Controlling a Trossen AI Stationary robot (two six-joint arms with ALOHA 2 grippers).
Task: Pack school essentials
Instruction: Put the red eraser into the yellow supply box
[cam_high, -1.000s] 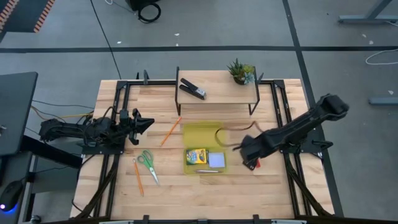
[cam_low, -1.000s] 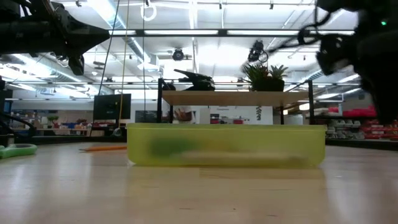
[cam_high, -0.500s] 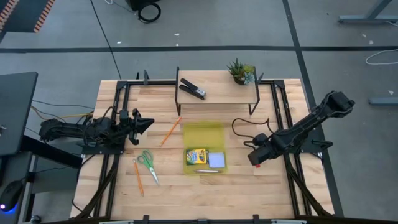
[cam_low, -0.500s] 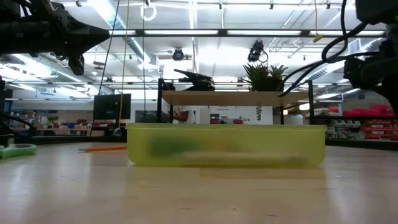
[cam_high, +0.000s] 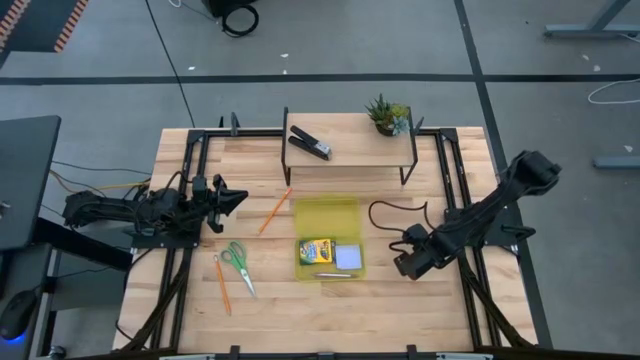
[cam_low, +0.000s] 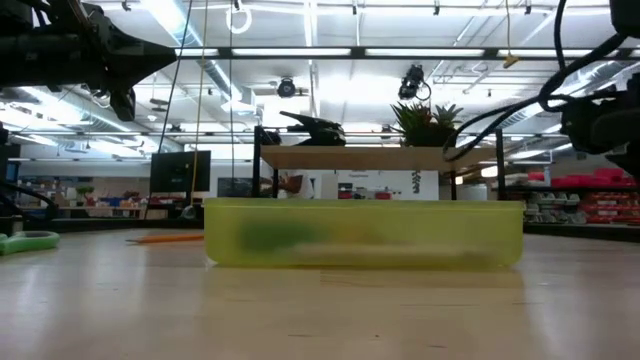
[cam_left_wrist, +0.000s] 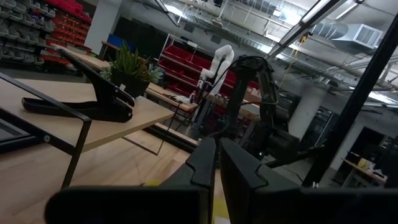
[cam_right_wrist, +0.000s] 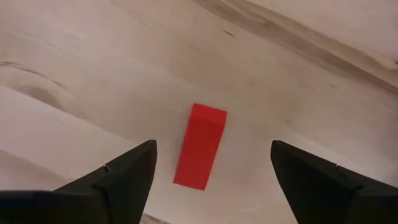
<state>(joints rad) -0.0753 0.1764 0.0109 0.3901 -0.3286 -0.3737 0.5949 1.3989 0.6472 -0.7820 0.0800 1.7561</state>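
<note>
Your right gripper, fingers spread wide, hangs directly over the red eraser lying toward the tabletop's right edge w/ its long axis crosswise between the fingers—nearest arm, so drop straight down.

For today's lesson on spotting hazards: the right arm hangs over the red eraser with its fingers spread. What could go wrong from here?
1. The red eraser lies flat on the table between the open fingers of the right gripper. A descent slightly off line could land a fingertip on it, or nudge it aside.
2. The yellow-green box already holds a crayon box, a notepad and a pen, so a dropped eraser might land on top and bounce out.
</note>
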